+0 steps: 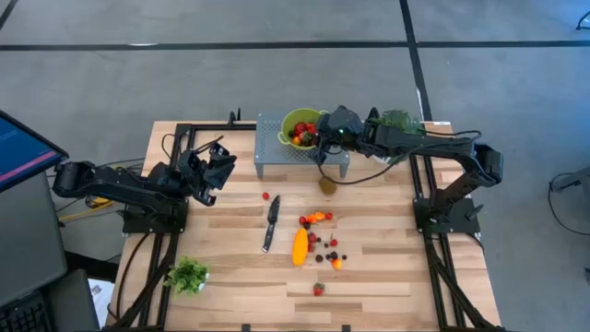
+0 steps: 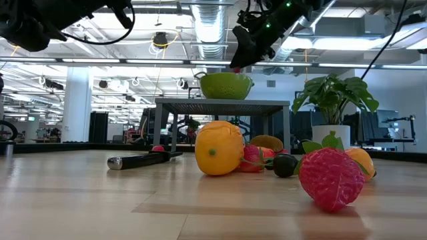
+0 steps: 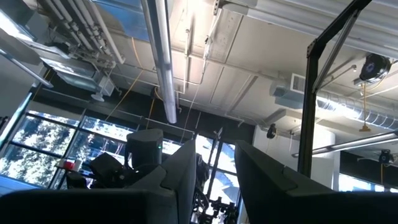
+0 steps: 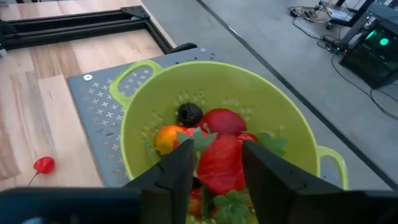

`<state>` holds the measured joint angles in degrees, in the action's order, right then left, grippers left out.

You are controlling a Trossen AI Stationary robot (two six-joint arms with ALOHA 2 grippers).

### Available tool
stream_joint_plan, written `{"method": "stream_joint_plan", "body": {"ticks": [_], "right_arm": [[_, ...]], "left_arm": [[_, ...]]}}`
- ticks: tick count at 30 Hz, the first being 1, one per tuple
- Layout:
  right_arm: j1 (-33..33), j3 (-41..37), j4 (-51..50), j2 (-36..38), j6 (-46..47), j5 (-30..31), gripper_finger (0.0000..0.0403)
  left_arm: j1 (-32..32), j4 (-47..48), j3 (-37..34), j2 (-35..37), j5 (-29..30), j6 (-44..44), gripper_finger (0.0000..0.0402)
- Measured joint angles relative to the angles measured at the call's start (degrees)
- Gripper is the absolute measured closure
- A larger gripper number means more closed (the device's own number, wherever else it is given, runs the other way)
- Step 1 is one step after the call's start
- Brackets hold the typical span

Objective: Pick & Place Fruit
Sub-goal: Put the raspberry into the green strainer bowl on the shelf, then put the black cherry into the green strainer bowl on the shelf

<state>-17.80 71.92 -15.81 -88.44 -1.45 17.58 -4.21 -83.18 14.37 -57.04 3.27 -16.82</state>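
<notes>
Right gripper point(image 4: 214, 165) jaws parted around strawberry point(image 4: 219, 163) over green colander point(image 4: 140, 134); no legible writing

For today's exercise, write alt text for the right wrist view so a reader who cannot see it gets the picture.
The right pincer hangs over a green colander, a red strawberry between its fingers. Inside lie more red fruit, an orange ball and a dark ball. The colander sits on a grey perforated stand.

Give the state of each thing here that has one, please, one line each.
Green bowl: upright on the grey stand, fruit inside.
Right tool: above the bowl.
Left tool: open, empty, pointing upward.
Knife: lying flat on the table.
Yellow-orange fruit: lying on the table.
Kiwi: on the table beside the stand.
</notes>
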Motion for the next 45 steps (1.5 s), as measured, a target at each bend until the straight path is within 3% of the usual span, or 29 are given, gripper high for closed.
{"method": "stream_joint_plan", "body": {"ticks": [8, 13, 23, 45], "right_arm": [[0.1, 0.0, 0.6, 0.0, -0.2, 0.0, 0.0168], [2.3, 0.0, 4.5, 0.7, -3.4, 0.0, 0.0151], [12.6, 0.0, 6.1, 0.7, -5.5, 0.4, 0.0183], [43.7, 0.0, -11.1, -0.1, 16.8, 1.0, 0.0268]], "left_arm": [[0.0, 0.0, 0.0, 0.0, 0.2, 0.0, 0.0296], [0.0, 0.0, 0.0, 0.0, 0.2, 0.0, 0.0296], [0.0, 0.0, 0.0, 0.0, 0.2, 0.0, 0.0296], [0.0, 0.0, 0.0, 0.0, -0.1, 0.0, 0.0296]]}}
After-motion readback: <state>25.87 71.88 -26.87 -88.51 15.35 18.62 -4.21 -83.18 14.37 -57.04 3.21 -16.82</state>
